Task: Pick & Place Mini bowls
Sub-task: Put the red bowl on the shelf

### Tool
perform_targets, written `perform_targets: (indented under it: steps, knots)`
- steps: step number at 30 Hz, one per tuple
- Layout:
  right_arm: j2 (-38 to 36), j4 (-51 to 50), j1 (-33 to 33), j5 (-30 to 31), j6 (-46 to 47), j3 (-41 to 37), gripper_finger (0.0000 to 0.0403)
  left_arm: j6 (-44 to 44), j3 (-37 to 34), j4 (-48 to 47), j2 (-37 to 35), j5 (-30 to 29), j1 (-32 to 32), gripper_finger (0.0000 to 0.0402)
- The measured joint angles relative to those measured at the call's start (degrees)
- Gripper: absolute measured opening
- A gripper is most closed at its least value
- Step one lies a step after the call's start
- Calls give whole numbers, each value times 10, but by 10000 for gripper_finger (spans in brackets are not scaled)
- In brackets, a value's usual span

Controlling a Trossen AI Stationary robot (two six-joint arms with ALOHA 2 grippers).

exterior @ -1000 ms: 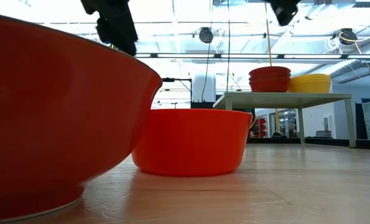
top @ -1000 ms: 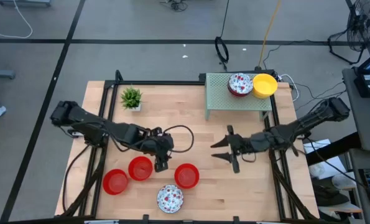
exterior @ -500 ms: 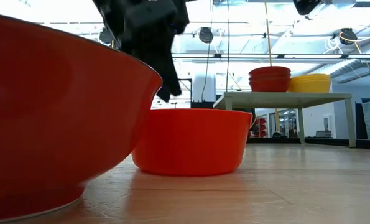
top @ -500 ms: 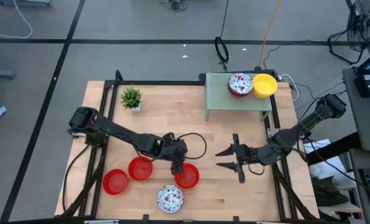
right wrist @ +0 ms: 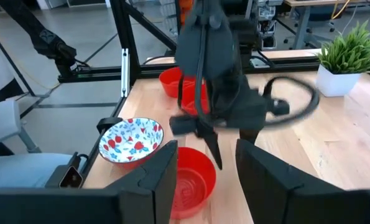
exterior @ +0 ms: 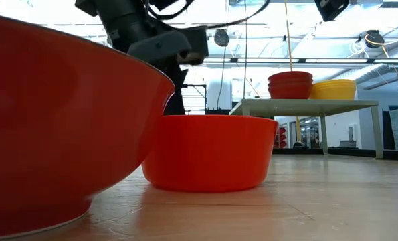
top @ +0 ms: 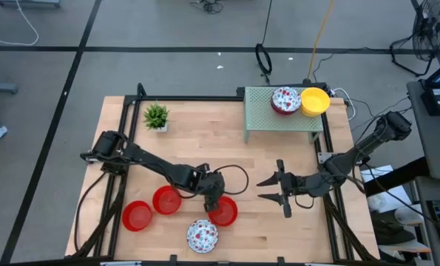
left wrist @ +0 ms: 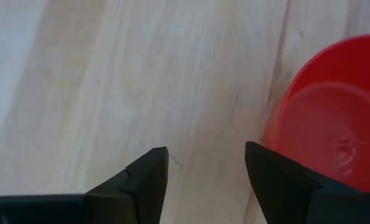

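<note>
My left gripper (top: pixel 214 199) stands open, tipped down at the far-left rim of a plain red mini bowl (top: pixel 224 211) that rests on its base on the table. In the left wrist view the gripper (left wrist: pixel 206 155) has one finger (left wrist: pixel 278 180) at the bowl's rim (left wrist: pixel 273 134) and the other over bare wood. Two more red bowls (top: pixel 166 199) (top: pixel 137 216) and a floral bowl (top: pixel 202 234) sit nearby. My right gripper (top: pixel 268 189) hangs open above the table, right of the bowl and holding nothing. My left gripper comes slanting down from the table's left at the red bowl's rim (left wrist: pixel 273 134), one finger right beside the outer wall. Whether that finger touches the bowl I cannot tell. The bowl stands flat on the table.
A green shelf (top: pixel 264 118) at the back right carries a floral bowl on a red stack (top: pixel 285 100) and a yellow bowl (top: pixel 314 101). A small potted plant (top: pixel 156 116) stands at the back left. Bare wood lies in the table's middle.
My left gripper has come down and gone toward the table's right and near edge, from beside the middle red bowl to the rim of the right red bowl. My right gripper has drifted a little toward the near edge and stayed open.
</note>
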Motion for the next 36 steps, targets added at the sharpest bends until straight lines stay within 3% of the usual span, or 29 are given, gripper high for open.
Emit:
perform_targets:
  steps: [9, 14, 23, 31, 36]
  knots:
    - [0, 0, 0, 0, 0, -2, 148, 7, 1, 23, -41, 22, -7, 214]
    - [0, 0, 0, 0, 0, -2, 148, 14, 1, 28, -21, 32, -31, 214]
    - [0, 0, 0, 0, -11, -2, 148, 18, 1, 32, -3, -2, -35, 214]
    - [0, 0, 0, 0, -11, -2, 148, 22, 0, 48, 22, 26, -36, 214]
    - [0, -1, 0, 0, -11, -3, 148, 19, 0, 59, 24, 29, -35, 180]
